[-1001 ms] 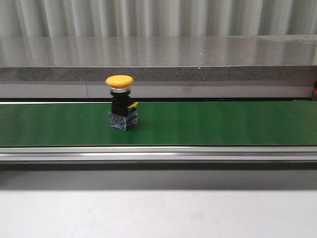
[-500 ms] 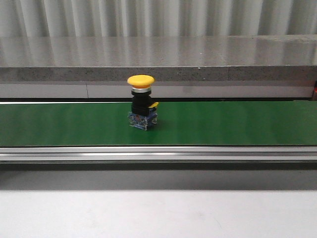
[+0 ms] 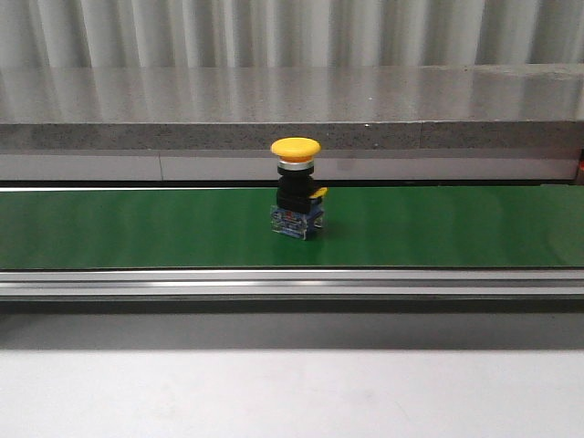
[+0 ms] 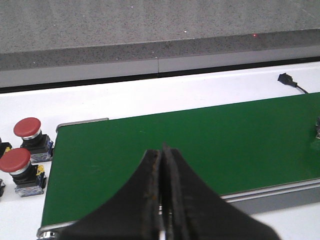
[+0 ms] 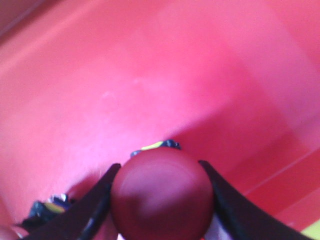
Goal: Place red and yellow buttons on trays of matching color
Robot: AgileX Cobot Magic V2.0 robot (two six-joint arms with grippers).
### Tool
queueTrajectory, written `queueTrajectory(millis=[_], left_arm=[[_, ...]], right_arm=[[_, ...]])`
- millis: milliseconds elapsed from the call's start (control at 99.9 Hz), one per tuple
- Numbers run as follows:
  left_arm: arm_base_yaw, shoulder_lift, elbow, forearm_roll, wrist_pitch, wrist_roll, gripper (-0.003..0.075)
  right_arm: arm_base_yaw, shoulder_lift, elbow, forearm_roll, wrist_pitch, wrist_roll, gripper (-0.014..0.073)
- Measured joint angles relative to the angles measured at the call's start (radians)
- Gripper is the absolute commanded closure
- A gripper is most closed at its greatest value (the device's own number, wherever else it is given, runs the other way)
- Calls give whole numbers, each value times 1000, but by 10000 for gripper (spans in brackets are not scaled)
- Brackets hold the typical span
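A yellow mushroom-head button [image 3: 297, 187] stands upright on the green conveyor belt [image 3: 456, 228], near the middle of the front view. The left gripper [image 4: 161, 192] hangs over the belt's near edge with its fingers pressed together, holding nothing. Two red buttons [image 4: 26, 157] sit on the white table [image 4: 125, 95] just beside the belt's end. The right gripper [image 5: 161, 200] clamps a red button [image 5: 162, 192] by its cap, over the red tray [image 5: 150, 75]

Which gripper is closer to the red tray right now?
Right. The right gripper, jaws closed on a red button, hangs directly over the red tray. The left gripper is over the green belt instead.
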State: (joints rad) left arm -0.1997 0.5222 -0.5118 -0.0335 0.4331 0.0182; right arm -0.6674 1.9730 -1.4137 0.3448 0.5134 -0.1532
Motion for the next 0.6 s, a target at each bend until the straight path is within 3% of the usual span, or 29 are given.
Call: queueTrajectory(millis=[600], left_arm=[[0, 0, 0, 0, 0, 0, 740]], right_arm=[[0, 36, -4, 6, -29, 2, 533]])
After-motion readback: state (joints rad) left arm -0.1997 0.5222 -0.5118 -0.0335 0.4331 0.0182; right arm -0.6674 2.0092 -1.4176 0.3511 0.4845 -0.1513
